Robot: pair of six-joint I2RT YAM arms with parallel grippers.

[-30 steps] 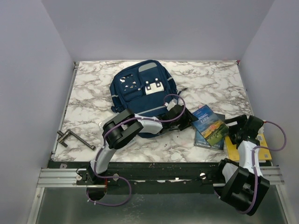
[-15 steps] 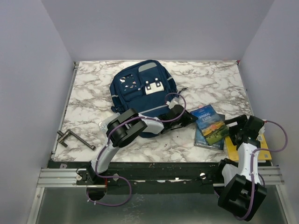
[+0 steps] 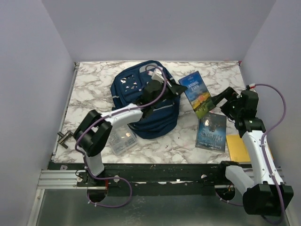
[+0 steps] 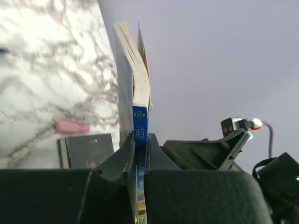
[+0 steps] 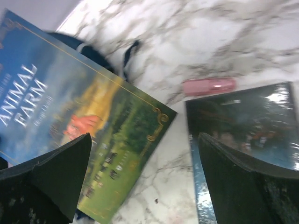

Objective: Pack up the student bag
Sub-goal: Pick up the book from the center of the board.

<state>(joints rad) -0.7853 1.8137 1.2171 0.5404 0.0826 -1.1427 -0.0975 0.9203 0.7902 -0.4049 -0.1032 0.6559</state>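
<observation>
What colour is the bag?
The bag is navy blue with grey stripes; top view shows it best.

1. Top external: high above the near edge of the table, facing down and forward, whole tabletop in view
2. Left wrist: tight on the left gripper, sighting along the Animal Farm book toward a wall
3. Right wrist: close above the table, tilted down past the right gripper
4. Shared by all: that book and the dark book

blocked: student bag centre, blue book beside it, dark book nearer | open: table far-left
</observation>
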